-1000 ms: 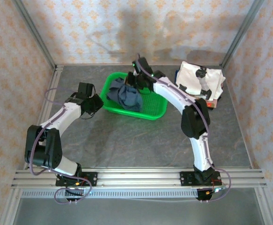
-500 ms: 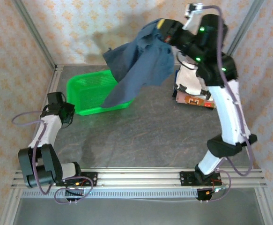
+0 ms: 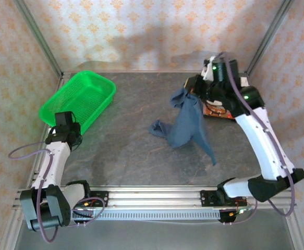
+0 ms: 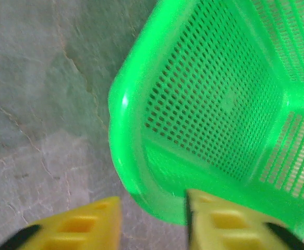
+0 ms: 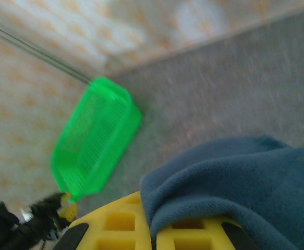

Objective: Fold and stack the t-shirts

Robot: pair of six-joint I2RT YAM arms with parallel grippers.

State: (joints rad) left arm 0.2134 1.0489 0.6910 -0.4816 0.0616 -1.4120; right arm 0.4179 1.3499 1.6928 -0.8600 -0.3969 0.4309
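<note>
My right gripper (image 3: 189, 94) is shut on a bunch of the slate-blue t-shirt (image 3: 185, 127). The shirt hangs from it and trails onto the middle of the table, crumpled. In the right wrist view the blue cloth (image 5: 235, 177) is pinched between the yellow fingers (image 5: 120, 224). An edge of a brown-orange printed t-shirt (image 3: 218, 111) peeks out beneath the right arm at the back right. My left gripper (image 3: 68, 125) sits at the near corner of the green basket (image 3: 78, 96). Its yellow fingers (image 4: 84, 224) stand apart, with the basket's rim (image 4: 141, 172) just ahead of the gap.
The green mesh basket (image 4: 230, 94) lies tilted against the back-left corner rail. Patterned walls and metal posts close in the back and both sides. The grey table (image 3: 125, 151) lies bare between the basket and the blue shirt.
The right arm swung the blue shirt out of the basket, up high, then down to mid-table. The basket slid to the back-left corner. The left fingers have parted at its rim.
</note>
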